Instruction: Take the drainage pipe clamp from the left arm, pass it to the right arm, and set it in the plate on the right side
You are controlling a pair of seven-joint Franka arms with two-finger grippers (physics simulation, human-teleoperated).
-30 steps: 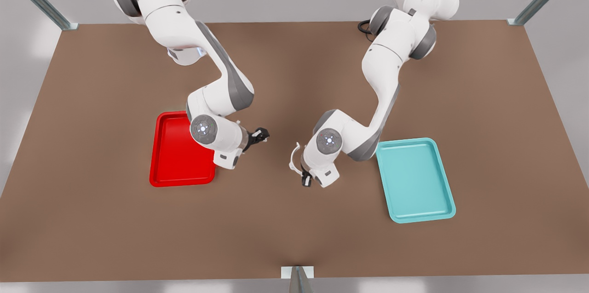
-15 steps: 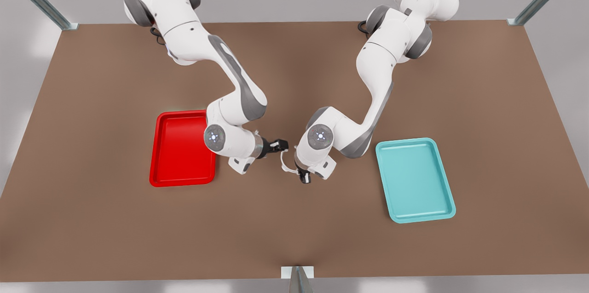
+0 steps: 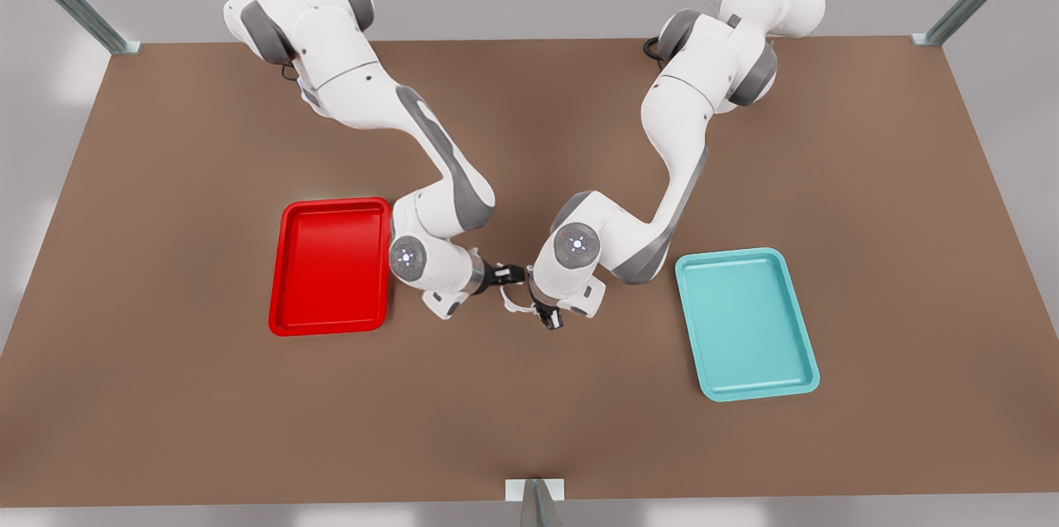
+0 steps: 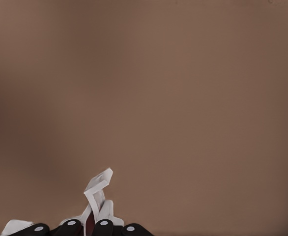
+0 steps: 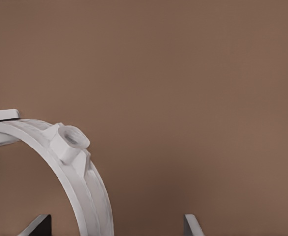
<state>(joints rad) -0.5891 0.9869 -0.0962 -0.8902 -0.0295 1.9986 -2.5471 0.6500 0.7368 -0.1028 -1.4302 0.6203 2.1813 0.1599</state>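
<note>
Handover approach, jaws now meeting at mid-surface. Over the last second both arms have closed in. The arm on the front view's left, beside the plate (image 3: 331, 265), has swung away from above the red tray toward centre. The arm on the front view's right, near the teal tray (image 3: 747, 323), has drawn in with its load.

The right gripper (image 3: 510, 272) now sits at the drainage pipe clamp (image 3: 519, 301). The right wrist view shows the clamp (image 5: 77, 169) between its spread jaws, fingertips (image 5: 36, 226) not yet pressed on it.

The left gripper (image 3: 548, 316) pinches the clamp by one end; in the left wrist view the white half-ring (image 4: 99, 196) rises from its closed black fingertips (image 4: 104, 227). The clamp is held in the air between the two grippers, well clear of both trays.

Judgement: the gap is closed and the transfer is about due. Right jaws need to close before the left lets go, or the part drops to the surface (image 3: 529, 419).
</note>
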